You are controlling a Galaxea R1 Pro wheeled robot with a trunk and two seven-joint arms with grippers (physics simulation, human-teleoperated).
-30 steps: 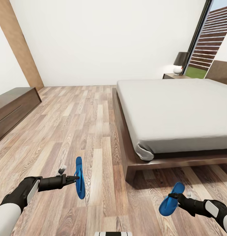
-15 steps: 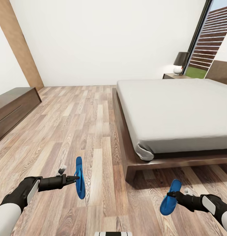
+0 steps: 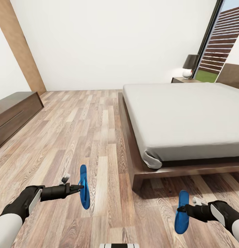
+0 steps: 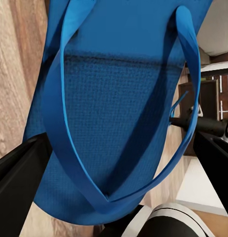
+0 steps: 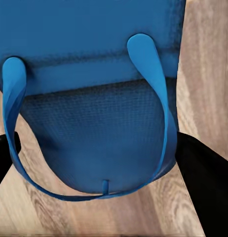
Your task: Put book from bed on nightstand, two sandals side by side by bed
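Each of my grippers carries one bright blue sandal above the wooden floor, short of the foot of the bed [image 3: 188, 117]. My left gripper [image 3: 79, 188] is shut on a sandal [image 3: 84, 187] held on edge, its sole and thin straps close up in the left wrist view [image 4: 114, 113]. The right gripper [image 3: 183, 209] is shut on the other sandal [image 3: 181, 217], which hangs nearly upright near the bed's front corner; its strap side shows in the right wrist view [image 5: 94, 108]. A nightstand [image 3: 184, 80] with a black-shaded lamp [image 3: 189, 65] stands beyond the bed. The book is out of view.
A long low dark wooden cabinet [image 3: 12, 115] runs along the left wall. The bed's dark platform frame [image 3: 133, 165] juts out at floor level between my arms and the mattress. A tall window [image 3: 219, 44] stands at the back right.
My right arm has lowered and turned its sandal from tilted to nearly upright, a little closer to me. The left arm and its sandal have not moved.
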